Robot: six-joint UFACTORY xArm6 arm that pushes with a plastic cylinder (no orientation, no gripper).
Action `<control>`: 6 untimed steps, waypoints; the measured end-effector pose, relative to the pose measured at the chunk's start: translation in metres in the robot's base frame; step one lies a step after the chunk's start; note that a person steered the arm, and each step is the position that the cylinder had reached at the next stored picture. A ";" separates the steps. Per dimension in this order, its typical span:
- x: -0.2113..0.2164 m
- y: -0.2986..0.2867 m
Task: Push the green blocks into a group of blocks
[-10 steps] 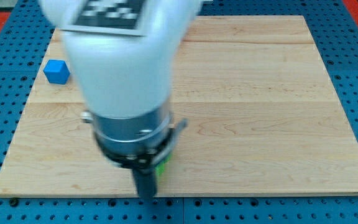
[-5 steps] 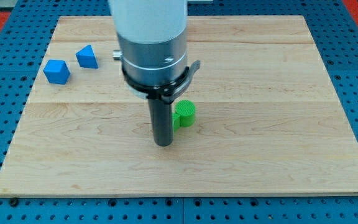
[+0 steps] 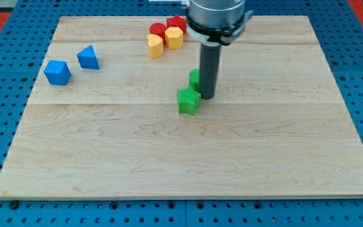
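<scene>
Two green blocks sit near the board's middle. A green star-shaped block (image 3: 188,101) lies in front, and a second green block (image 3: 195,79) shows just above it, partly hidden behind my rod. My tip (image 3: 207,97) rests on the board right beside both, touching or almost touching the star block's right side. A group of two red blocks (image 3: 158,29) (image 3: 176,23) and two yellow blocks (image 3: 155,45) (image 3: 174,37) lies at the view's top, left of the arm.
A blue cube (image 3: 58,72) and a blue wedge-like block (image 3: 88,57) sit at the view's left. The wooden board (image 3: 282,139) lies on a blue pegboard table.
The arm has moved from the view's bottom left up and to the right. The green blocks have been pushed upward, and the red and yellow group has come into sight.
</scene>
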State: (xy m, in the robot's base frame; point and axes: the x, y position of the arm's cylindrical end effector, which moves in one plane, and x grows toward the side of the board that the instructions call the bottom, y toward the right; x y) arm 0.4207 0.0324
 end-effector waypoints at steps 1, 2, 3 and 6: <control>0.000 0.022; 0.026 0.093; 0.000 0.109; -0.066 -0.032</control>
State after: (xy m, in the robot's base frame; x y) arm 0.3549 0.0000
